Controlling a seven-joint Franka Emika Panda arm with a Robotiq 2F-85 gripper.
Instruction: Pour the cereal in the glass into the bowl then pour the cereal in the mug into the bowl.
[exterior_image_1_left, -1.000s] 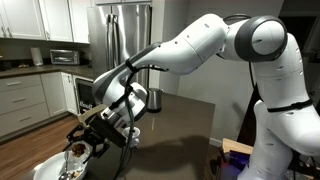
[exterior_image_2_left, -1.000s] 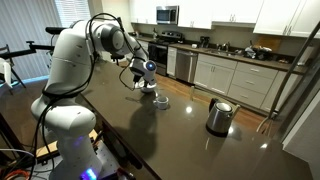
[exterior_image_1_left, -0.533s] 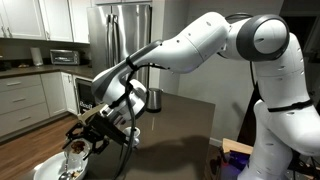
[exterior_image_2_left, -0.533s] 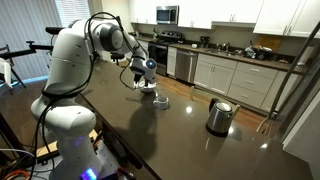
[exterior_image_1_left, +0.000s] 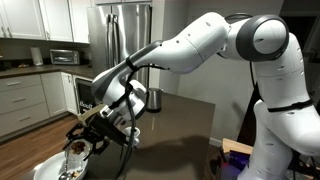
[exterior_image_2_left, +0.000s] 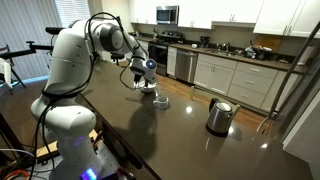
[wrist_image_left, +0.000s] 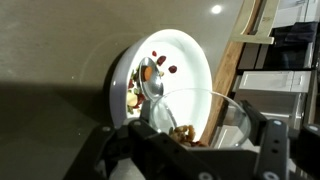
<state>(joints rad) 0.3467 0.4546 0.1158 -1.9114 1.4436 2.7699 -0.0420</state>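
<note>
- In an exterior view the bowl (exterior_image_1_left: 50, 170) sits in the lower left corner. The gripper (exterior_image_1_left: 92, 130) hangs just above and to the right of it. The white arm (exterior_image_1_left: 190, 45) rises from there toward the upper right.
- In the wrist view the bowl (wrist_image_left: 195, 60) fills the centre. A spoon (wrist_image_left: 152, 82) lies in its left half, and loose cereal (wrist_image_left: 160, 60) is scattered around the spoon.
- Below and right of the spoon is the clear glass (wrist_image_left: 215, 108). Its mouth is turned toward the bowl and its rim overlaps the bowl's lower edge. A few brown pieces show inside, near the lip.
- The gripper (wrist_image_left: 195, 142) spans the bottom of that view. Its jaws stand wide on either side of the glass and clasp it.
- In an exterior view the gripper (exterior_image_2_left: 143, 72) is left of centre, over the bowl (exterior_image_2_left: 147, 89), on the dark table (exterior_image_2_left: 180, 140).
- The mug (exterior_image_2_left: 161, 100) stands upright on the table just right of the bowl, apart from the gripper. What it holds cannot be made out.
- A steel kettle (exterior_image_2_left: 219, 116) stands well apart, farther right.
</note>
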